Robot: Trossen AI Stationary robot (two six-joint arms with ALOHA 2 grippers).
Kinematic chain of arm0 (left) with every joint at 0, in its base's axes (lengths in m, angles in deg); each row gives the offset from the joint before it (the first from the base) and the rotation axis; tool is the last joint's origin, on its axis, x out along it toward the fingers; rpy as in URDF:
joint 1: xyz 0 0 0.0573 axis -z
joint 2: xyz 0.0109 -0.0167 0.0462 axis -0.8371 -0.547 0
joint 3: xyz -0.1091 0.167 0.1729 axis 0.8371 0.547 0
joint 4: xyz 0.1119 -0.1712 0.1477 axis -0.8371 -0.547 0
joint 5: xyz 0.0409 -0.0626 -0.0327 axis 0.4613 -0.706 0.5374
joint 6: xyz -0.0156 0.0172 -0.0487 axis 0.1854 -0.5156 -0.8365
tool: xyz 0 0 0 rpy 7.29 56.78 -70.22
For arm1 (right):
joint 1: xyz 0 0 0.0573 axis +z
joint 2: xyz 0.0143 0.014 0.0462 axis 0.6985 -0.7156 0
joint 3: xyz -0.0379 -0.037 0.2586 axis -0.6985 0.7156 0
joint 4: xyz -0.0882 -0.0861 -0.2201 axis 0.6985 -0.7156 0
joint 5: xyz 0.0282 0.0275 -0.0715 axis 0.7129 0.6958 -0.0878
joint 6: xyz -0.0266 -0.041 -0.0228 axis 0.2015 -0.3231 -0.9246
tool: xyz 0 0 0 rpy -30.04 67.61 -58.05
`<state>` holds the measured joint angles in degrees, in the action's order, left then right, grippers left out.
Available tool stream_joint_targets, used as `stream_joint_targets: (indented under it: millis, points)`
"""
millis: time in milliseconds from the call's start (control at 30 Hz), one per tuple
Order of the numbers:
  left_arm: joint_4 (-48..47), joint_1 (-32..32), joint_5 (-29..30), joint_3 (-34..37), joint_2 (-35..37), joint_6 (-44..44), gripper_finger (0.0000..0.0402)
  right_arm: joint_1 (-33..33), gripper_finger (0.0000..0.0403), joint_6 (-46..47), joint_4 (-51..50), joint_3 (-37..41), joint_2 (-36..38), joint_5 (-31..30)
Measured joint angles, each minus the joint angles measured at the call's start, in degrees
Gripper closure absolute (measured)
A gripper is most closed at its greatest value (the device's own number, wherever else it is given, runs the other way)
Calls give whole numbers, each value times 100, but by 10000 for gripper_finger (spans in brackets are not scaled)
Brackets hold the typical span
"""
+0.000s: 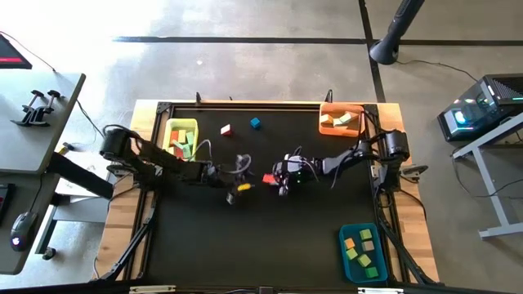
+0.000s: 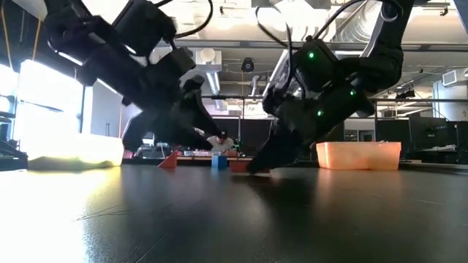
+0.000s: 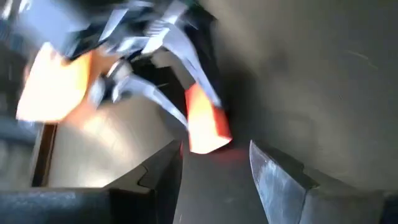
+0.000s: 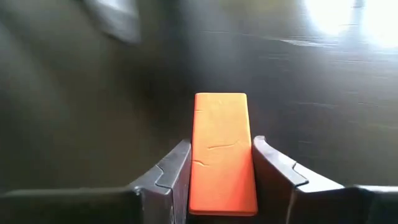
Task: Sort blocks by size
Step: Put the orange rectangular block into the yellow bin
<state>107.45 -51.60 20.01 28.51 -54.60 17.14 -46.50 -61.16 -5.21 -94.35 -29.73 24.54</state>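
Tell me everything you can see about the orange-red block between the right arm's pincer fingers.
The orange-red block is a flat, smooth rectangular bar with faint surface scratches, looking like painted wood. It lies lengthwise on the dark table near its middle, between the two fingers of the right pincer, which press against its long sides. Its far end sticks out beyond the fingertips.

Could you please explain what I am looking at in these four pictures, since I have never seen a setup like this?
Two robot arms work at a black table. One picture looks down from overhead, one looks level across the tabletop, and two come from cameras on the wrists. The right gripper is closed on an orange block at mid-table; the left gripper stands open just beside it. A yellow bin, an orange bin and a blue bin hold sorted blocks. A red block and a blue block lie loose.
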Motion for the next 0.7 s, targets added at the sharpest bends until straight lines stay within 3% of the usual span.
stream_joint_targets:
  millis: [100,167,433,700]
  points:
    - [578,180,-145,2,-368,863,230,0,278,147,473,4,0,902]
    - [1023,281,-166,2,-569,1114,226,-1,278,290,755,4,4,1193]
    - [2047,470,161,-26,-857,1304,194,50,278,506,1554,-2,14,1556]
    - [2271,487,278,-28,-868,911,207,86,278,567,1579,-118,15,1786]
